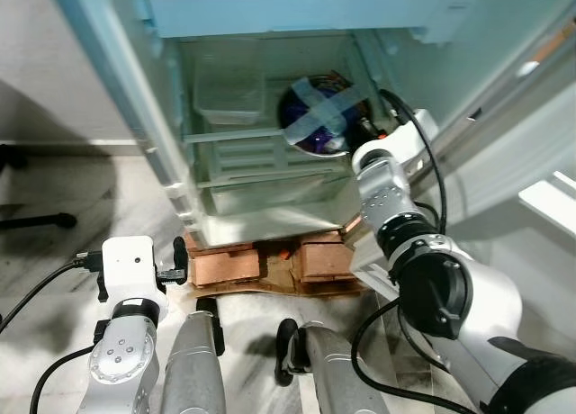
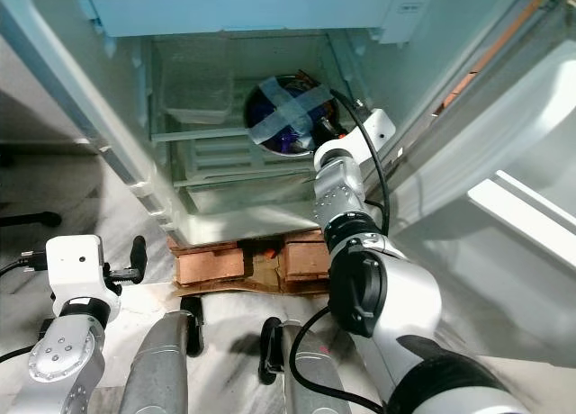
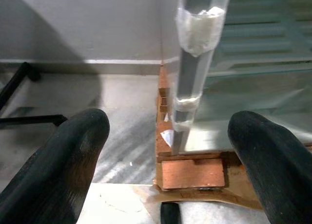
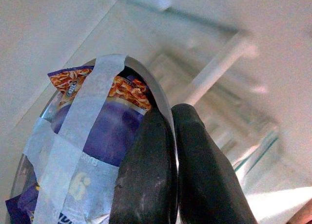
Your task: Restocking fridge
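Note:
A steel bowl of purple snack packets, crossed with pale tape, is held up over the right of a glass shelf inside the open fridge. My right arm reaches into the fridge to it. In the right wrist view my right gripper is shut on the rim of the bowl, one finger inside and one outside. My left gripper hangs open well above the floor, nothing between its fingers, facing the fridge's front left corner post.
A clear plastic box stands on the shelf left of the bowl. The fridge rests on bricks. Its open door stands to the right. Black stand legs lie on the floor at left.

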